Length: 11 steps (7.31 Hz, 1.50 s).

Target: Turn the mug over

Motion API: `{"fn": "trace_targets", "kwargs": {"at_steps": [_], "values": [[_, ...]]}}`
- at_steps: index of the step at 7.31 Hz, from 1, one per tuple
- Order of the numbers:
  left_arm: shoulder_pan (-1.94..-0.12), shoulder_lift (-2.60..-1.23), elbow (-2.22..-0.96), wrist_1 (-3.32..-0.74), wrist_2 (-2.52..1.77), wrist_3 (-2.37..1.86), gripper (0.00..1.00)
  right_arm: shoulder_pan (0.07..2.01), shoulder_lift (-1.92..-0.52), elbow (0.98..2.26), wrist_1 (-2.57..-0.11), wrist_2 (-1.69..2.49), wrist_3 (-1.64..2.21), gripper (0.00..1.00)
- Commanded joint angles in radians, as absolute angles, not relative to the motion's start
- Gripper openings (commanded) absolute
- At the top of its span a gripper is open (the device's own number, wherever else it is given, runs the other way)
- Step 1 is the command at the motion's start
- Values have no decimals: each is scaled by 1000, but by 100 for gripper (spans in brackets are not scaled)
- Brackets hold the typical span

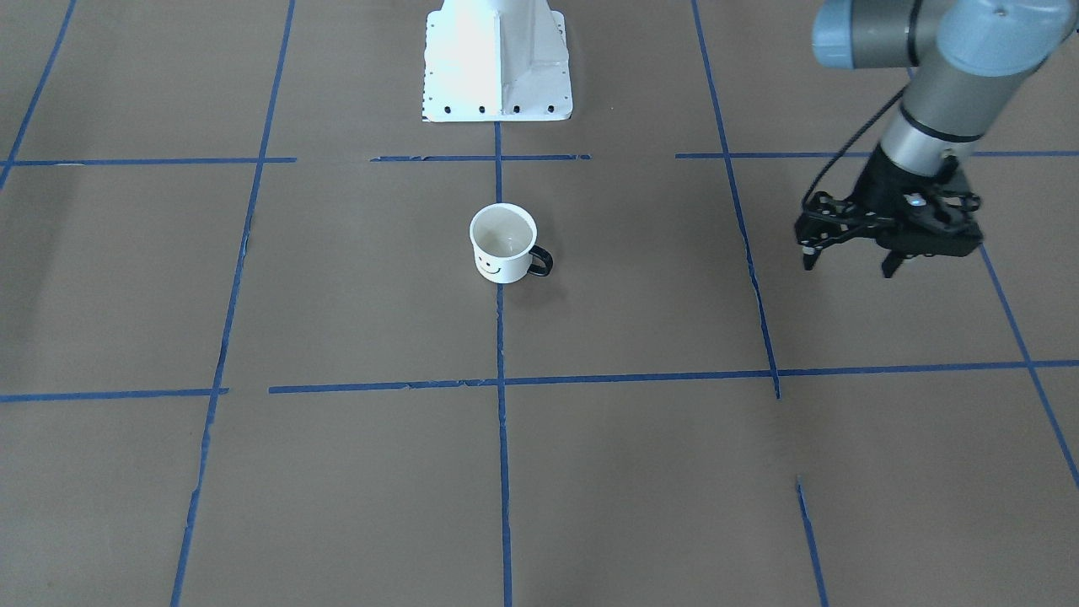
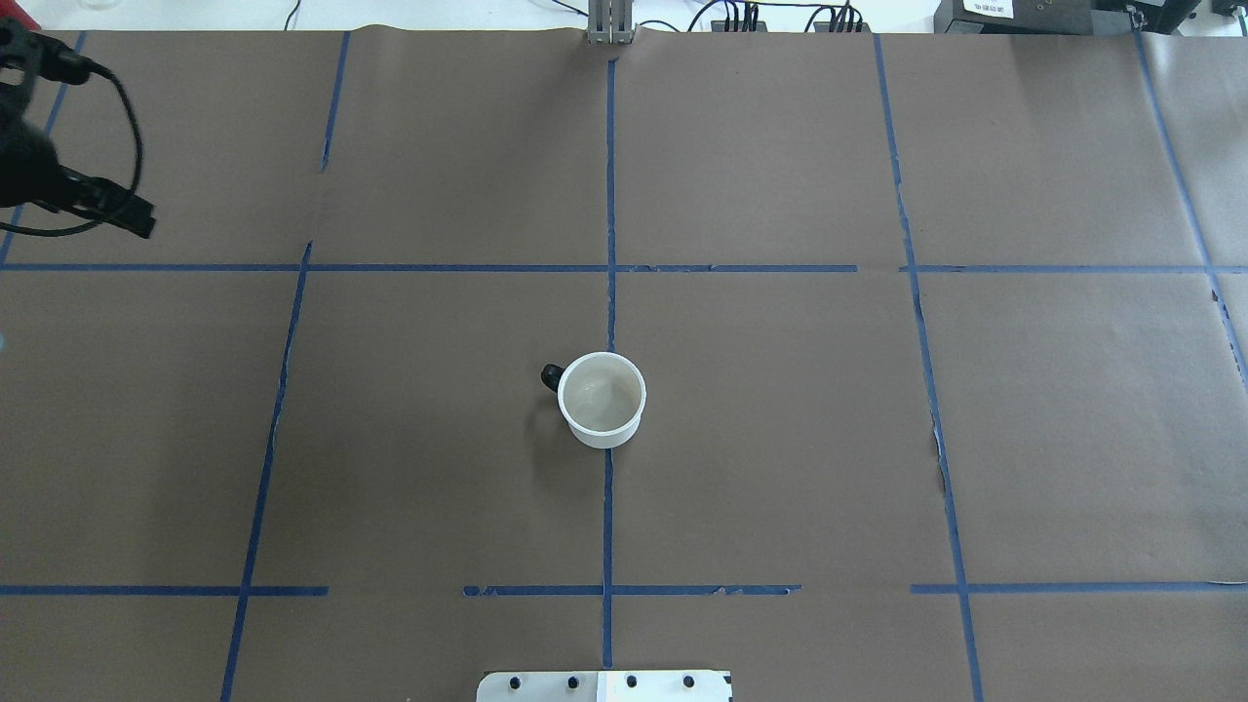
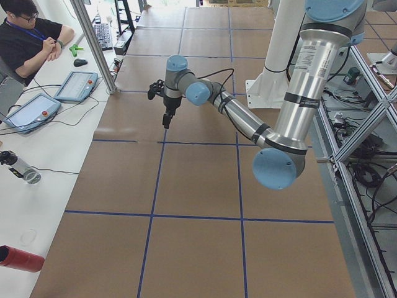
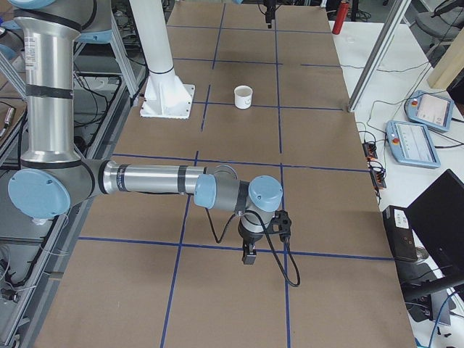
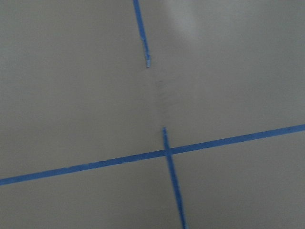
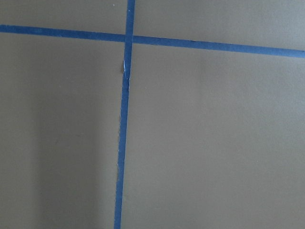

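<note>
Near the middle of the counter (image 1: 641, 472): mug (image 1: 503, 243), upright, mouth up, sitting on a blue tape line (image 1: 501, 337). Smiley face toward the operators' side; handle (image 1: 540, 260) pointing toward the robot's left. Inside looks bare, though faint marks or glare on the bottom hard to read.

Left gripper (image 1: 851, 265) well apart from the mug, off toward the robot's left, hanging above the counter with fingers (image 1: 809, 257) spread and pointing down, nothing between them. Overhead view catches only its edge at the frame's left border, cut off.

Right gripper (image 4: 249, 256) far from the mug at the opposite end, seen only in the right side view, pointing down well above the counter. Cannot tell whether its fingers are apart or together.

Judgement on progress: either not started or already finished, impossible to decide from these views alone. Mug stands mouth up with both arms away and no contact. If mouth-down is the goal, whole job left: reach, grasp, turn over, set down. If mouth-up is the goal, nothing left but parked arms.

Hidden or unclear: both wrist cameras show only brown paper and tape crossings, no mug, no fingers. Left wrist view blurred. Mug absent from the left side view.
</note>
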<state>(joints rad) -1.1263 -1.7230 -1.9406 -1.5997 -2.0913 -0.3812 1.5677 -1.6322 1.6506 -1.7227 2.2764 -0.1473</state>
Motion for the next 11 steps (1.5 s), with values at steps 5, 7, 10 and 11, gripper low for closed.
{"fn": "trace_targets", "kwargs": {"at_steps": [5,7,10,11], "values": [[-1555,-1496,-1681,-1609,-2260,167,100,1568,-1632,1651,-1723,2276,-147,100],[-1554,-1496,-1681,-1609,-2282,170,100,1568,-1632,1651,-1723,2276,-147,100],[-1554,-1496,-1680,-1608,-2341,167,100,1568,-1632,1651,-1723,2276,-147,100],[-1554,-1496,-1678,-1606,-2339,166,100,1568,-1632,1651,-1723,2276,-147,100]]}}
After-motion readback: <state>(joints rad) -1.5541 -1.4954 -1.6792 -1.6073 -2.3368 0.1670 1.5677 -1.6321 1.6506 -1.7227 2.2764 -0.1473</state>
